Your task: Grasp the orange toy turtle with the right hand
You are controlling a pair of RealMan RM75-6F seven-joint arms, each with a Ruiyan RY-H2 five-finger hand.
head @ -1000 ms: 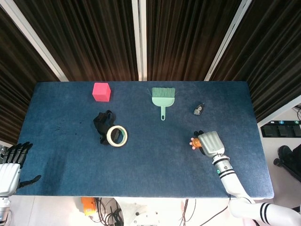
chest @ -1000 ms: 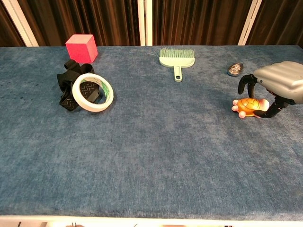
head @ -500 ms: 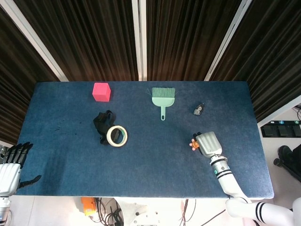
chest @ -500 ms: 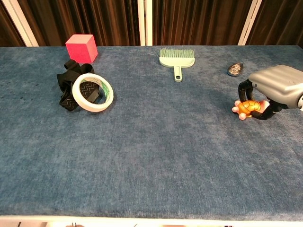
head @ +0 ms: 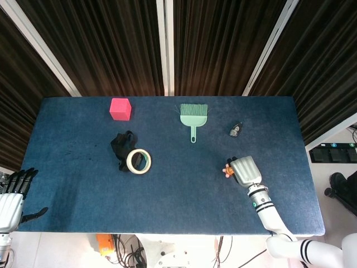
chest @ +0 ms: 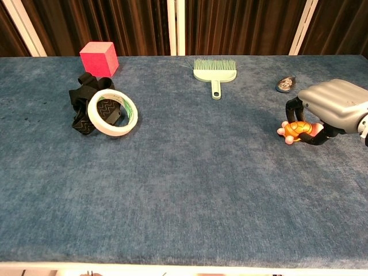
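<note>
Blue felt-covered table (head: 167,190), dark pleated curtains with white vertical posts behind. Small orange plastic toy turtle (chest: 293,130) sits near the right edge, mid-depth, long axis roughly left-right, pink end (head: 226,171) toward the table's left. Silver-backed right hand (chest: 325,112) over it, black fingers (chest: 294,108) curled around the shell, gripping. Left hand (head: 12,195) off the front-left corner, fingers spread, holding nothing.

bright even overhead light | soft faint shadows | sharp focus | no glare
</note>
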